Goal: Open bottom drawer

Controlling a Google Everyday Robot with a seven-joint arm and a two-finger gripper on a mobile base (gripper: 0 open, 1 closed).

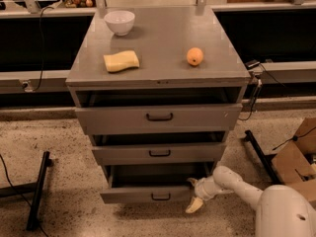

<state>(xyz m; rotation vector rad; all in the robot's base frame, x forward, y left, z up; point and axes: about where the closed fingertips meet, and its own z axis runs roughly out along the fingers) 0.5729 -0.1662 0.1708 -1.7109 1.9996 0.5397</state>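
Observation:
The bottom drawer (148, 195) is the narrowest grey front of three, with a small dark bar handle (161, 197). It stands pulled out, its dark inside showing above the front. My gripper (194, 194) is at the drawer's right front corner, low near the floor, on a white arm (237, 184) that comes from the lower right. One pale finger (194, 205) hangs below the drawer front's right end, the other sits near the drawer's top right corner.
The grey cabinet top (158, 43) carries a white bowl (120, 21), a yellow sponge (121, 61) and an orange (194, 56). The top drawer (158, 117) and middle drawer (158, 153) stand slightly out. A cardboard box (296, 157) sits right; a black stand leg (38, 189) lies left.

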